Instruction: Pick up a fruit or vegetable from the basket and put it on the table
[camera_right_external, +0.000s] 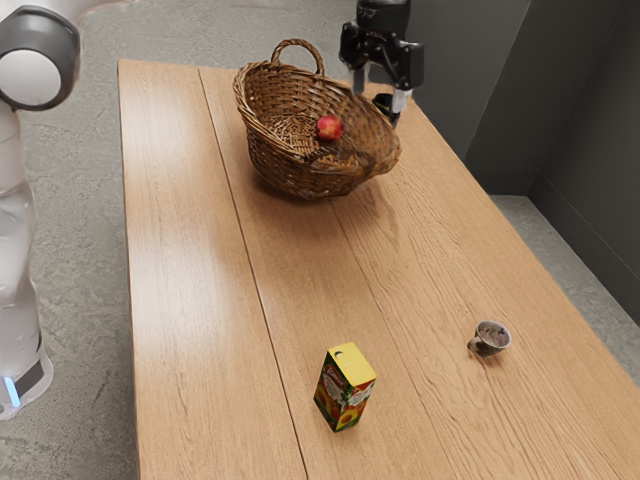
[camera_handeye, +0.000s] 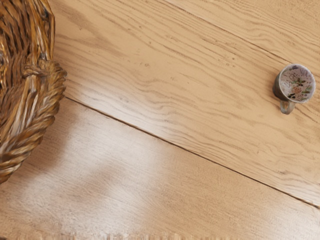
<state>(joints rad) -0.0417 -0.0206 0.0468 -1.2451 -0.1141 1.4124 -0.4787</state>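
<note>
Gripper (camera_right_external: 380, 96) hangs at the far end, just past the basket's rim on the ext. view's right, fingers apart, nothing visibly pinched btwn them; a dark thing (camera_right_external: 384, 108) sits by the tips, can't tell what it is or whether it touches. Key relation: apple (camera_right_external: 329, 128), the fruit to take, is inside the basket (camera_right_external: 290, 170), off toward the ext. view's left and a bit nearer that camera, w/ the rim btwn it and the gripper. So next move, I'd say, is back over the rim toward the arm's base side, then down. Apple's roundish, no long axis to match, so finger angle should suit the basket wall; the apple is roughly in the middle of the basket, but one finger could snag the wicker. Basket looks tilted; a push on its rim might rock it. Handle (camera_right_external: 298, 50) stands up on the far side, worth a wide berth. For set-down, table (camera_right_external: 200, 300) has bare wood btwn basket and carton (camera_right_external: 345, 388), plus room short of the cup (camera_handeye: 295, 84), which is well apart from the basket.
</note>
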